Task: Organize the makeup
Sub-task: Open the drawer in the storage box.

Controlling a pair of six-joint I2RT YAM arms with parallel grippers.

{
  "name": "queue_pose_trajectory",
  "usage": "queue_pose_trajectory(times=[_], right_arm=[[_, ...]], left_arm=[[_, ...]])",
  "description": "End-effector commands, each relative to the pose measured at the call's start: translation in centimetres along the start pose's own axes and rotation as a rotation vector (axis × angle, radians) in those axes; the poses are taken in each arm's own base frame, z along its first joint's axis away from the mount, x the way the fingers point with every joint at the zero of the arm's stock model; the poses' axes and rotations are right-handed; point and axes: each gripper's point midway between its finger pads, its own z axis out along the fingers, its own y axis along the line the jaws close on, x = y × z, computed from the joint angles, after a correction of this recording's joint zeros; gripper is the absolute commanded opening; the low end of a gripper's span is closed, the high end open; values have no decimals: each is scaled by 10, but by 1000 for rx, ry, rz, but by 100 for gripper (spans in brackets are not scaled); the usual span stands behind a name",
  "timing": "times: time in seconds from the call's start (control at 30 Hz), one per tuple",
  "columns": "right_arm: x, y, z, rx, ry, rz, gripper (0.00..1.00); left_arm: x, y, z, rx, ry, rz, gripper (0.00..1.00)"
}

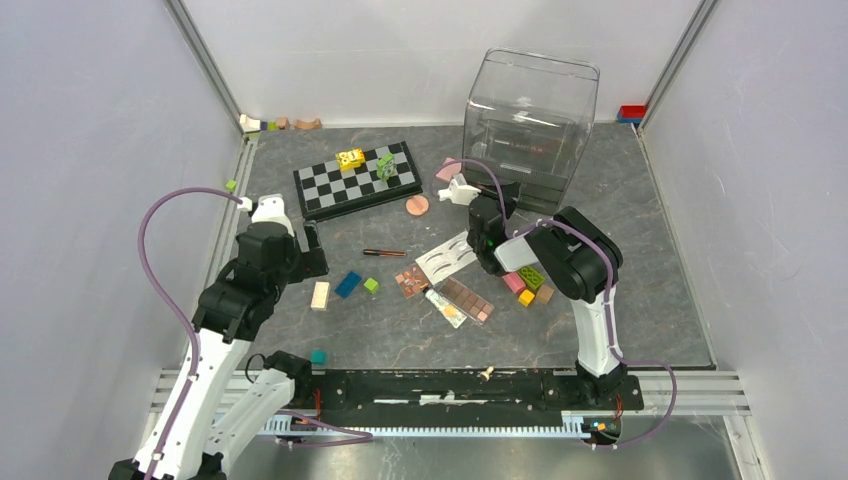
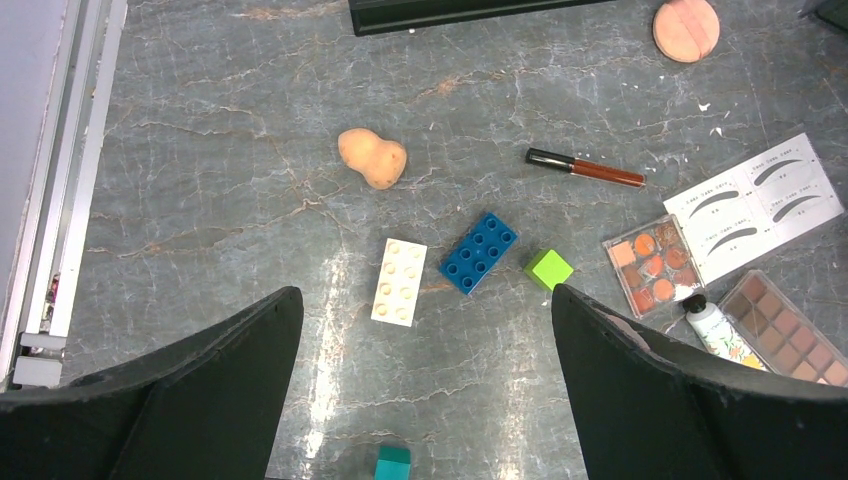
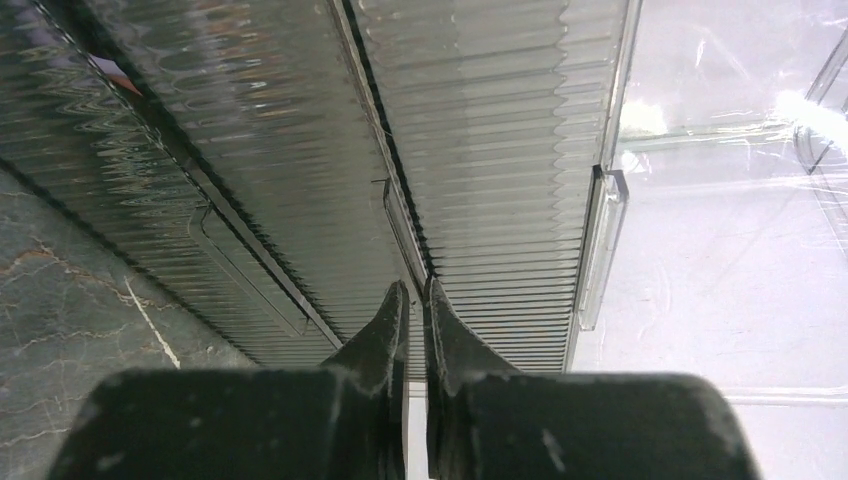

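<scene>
Close to the arms, the left end effector (image 2: 425, 298) hangs over the desk (image 1: 400, 340). Its two fingers are as wide apart as they go, and there is nothing between them. It looks like it is waiting for its turn. Under it lie a white block (image 2: 399, 282), a blue block (image 2: 478, 252) and a green block (image 2: 549, 269). These are toys, not makeup, so they are likely best left alone.

A little farther out, the makeup lies loose on the desk. There is a brown palette (image 1: 467, 299) right beside a small tube (image 1: 445, 307). Near them are a little orange palette (image 1: 411, 281), a white card (image 1: 447, 258) with dark curved shapes and a thin lip stick (image 1: 384, 253). A peach sponge (image 2: 372, 158) and a round puff (image 1: 417, 206) lie there too. All of these are out in the open, not put away.

Farther back, the right end effector (image 3: 415, 287) is up against the ribbed drawer fronts (image 3: 480, 150) of the clear box (image 1: 530, 125). Its fingers are squeezed nearly together. I think it means to pinch a drawer edge and pull it open, so the makeup has a home. I cannot tell if it has hold of anything.
</scene>
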Motion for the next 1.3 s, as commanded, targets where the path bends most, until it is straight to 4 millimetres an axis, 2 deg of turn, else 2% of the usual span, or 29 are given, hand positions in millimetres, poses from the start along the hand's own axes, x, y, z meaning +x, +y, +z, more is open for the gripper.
queue_pose_trajectory(times=[0.0, 0.2, 0.63, 1.07, 1.27], right_arm=[[0, 8, 7, -10, -16, 35, 2], [2, 1, -3, -3, -12, 59, 0], [1, 3, -50, -7, -43, 70, 0], [3, 18, -90, -29, -66, 53, 0], [5, 20, -99, -31, -68, 50, 0]], left_arm=[[-9, -6, 1, 23, -27, -21, 100], [-9, -6, 1, 23, -27, -21, 100], [-9, -7, 1, 28, -26, -23, 100], [-9, -7, 0, 33, -32, -25, 100], [-10, -7, 0, 33, -35, -25, 100]])
